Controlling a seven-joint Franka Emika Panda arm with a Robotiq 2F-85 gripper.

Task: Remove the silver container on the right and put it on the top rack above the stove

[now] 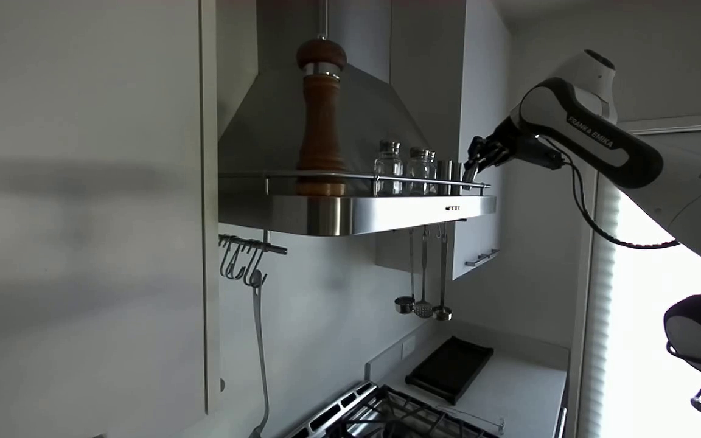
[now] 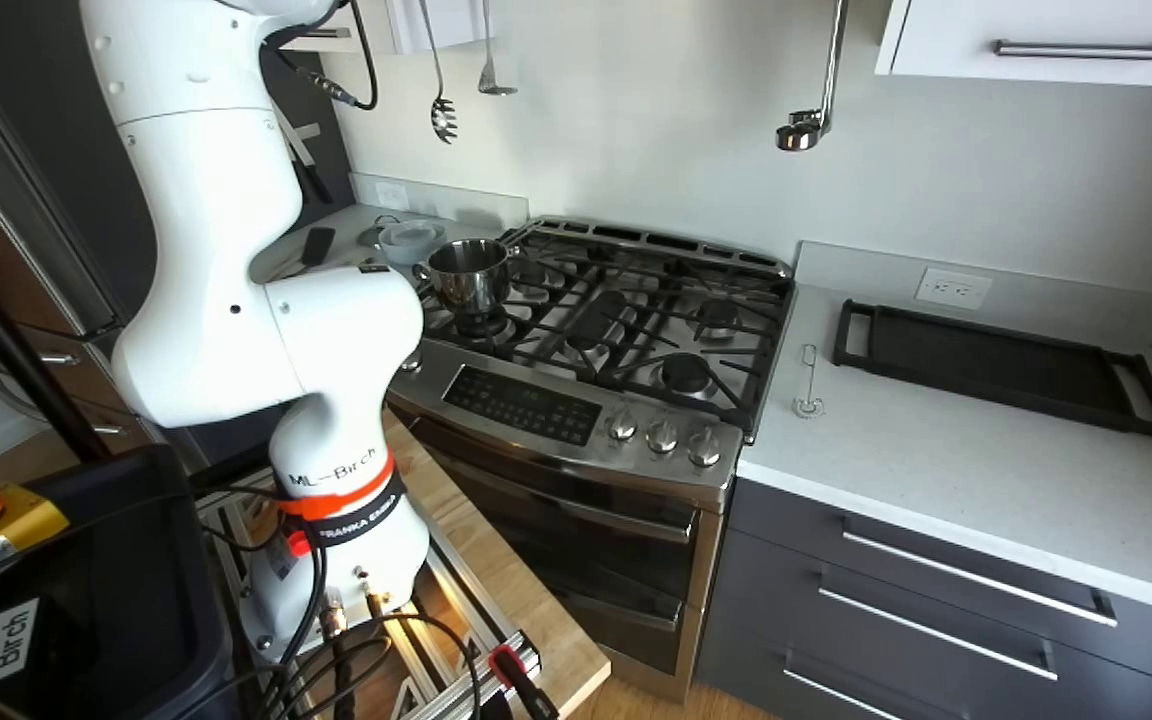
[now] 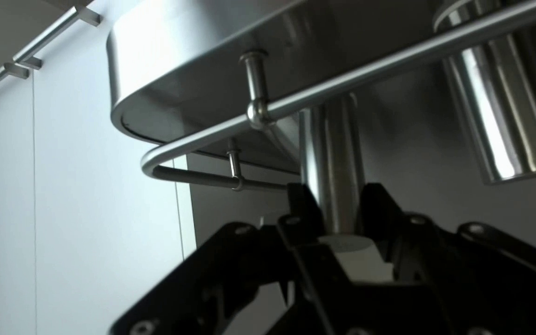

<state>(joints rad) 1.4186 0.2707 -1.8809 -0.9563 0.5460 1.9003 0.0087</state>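
Note:
A slim silver container (image 3: 331,153) stands between my gripper's fingers (image 3: 338,190) in the wrist view, which is upside down. Both fingers press on its sides near its top end. In an exterior view the gripper (image 1: 477,157) is at the right end of the top rack (image 1: 411,210), with the container (image 1: 470,174) tilted below it, just by the guard rail. Whether its base touches the rack cannot be told. The stove (image 2: 636,310) lies far below and also shows in an exterior view (image 1: 411,420). The gripper is out of view there above the stove.
Another silver canister (image 3: 505,111) stands beside the held one. Glass jars (image 1: 389,170) and a tall wooden pepper mill (image 1: 321,121) stand further along the rack. The guard rail (image 3: 203,139) and a white cabinet (image 1: 484,121) are close to the gripper.

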